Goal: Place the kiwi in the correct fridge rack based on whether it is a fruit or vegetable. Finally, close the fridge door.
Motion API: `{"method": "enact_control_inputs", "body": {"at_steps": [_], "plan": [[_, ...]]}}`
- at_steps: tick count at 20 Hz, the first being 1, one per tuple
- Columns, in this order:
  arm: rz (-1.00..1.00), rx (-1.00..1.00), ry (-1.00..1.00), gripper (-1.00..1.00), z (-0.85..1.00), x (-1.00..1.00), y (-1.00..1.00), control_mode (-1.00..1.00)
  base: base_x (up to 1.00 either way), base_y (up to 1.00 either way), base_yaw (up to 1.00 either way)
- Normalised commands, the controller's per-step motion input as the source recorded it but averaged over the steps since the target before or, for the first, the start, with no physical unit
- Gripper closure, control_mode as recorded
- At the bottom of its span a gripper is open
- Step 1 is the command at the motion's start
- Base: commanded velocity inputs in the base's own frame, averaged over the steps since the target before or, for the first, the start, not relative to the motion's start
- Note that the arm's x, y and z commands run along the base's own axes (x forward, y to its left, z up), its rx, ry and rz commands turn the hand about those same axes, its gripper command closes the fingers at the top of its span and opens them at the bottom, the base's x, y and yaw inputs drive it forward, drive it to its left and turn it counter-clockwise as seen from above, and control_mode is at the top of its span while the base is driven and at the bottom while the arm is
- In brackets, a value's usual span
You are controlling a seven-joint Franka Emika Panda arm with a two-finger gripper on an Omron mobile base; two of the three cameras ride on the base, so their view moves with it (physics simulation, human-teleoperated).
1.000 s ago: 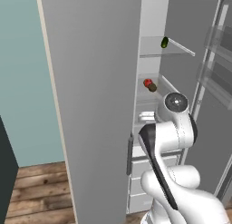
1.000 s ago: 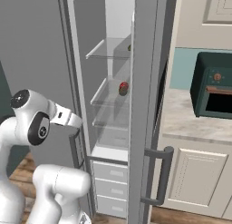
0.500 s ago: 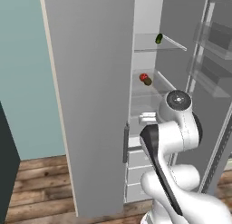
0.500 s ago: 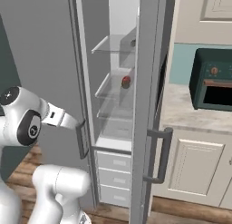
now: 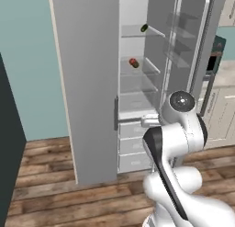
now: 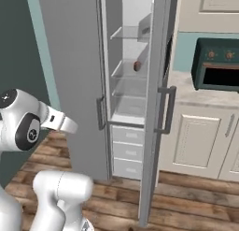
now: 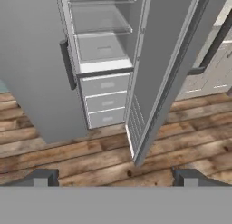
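Standing open, the fridge had two tall doors: the left door shut, the right door edge-on in the right base view, each with one dark vertical handle. Inside were clear glass shelves, at least three countable, over three pale drawers stacked at the bottom. Three small items lay on the shelves. One, on the upper shelf, was a small dark green oval. The other two, a shelf lower, were a small red rounded thing and a small brown one touching it, also seen in the right base view; which was the kiwi was too small to tell. The gripper hung over the wooden floor before the fridge, jaws spread wide, grasping nothing.
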Motion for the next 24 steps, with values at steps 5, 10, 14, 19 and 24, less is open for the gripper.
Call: {"method": "enact_control_inputs", "body": {"at_steps": [5, 10, 14, 19, 24], "plan": [[0.00, 0.00, 0.00, -1.00, 0.00, 0.00, 0.00, 1.00, -0.72, -0.35, 0.00], [0.00, 0.00, 0.00, -1.00, 0.00, 0.00, 0.00, 1.00, -0.15, -0.74, -0.09], [0.00, 0.00, 0.00, -1.00, 0.00, 0.00, 0.00, 1.00, 0.00, -0.97, -0.12], [0.00, 0.00, 0.00, -1.00, 0.00, 0.00, 0.00, 1.00, 0.00, -0.99, -0.08], [0.00, 0.00, 0.00, -1.00, 0.00, 0.00, 0.00, 1.00, 0.39, -0.81, 0.01]]}}
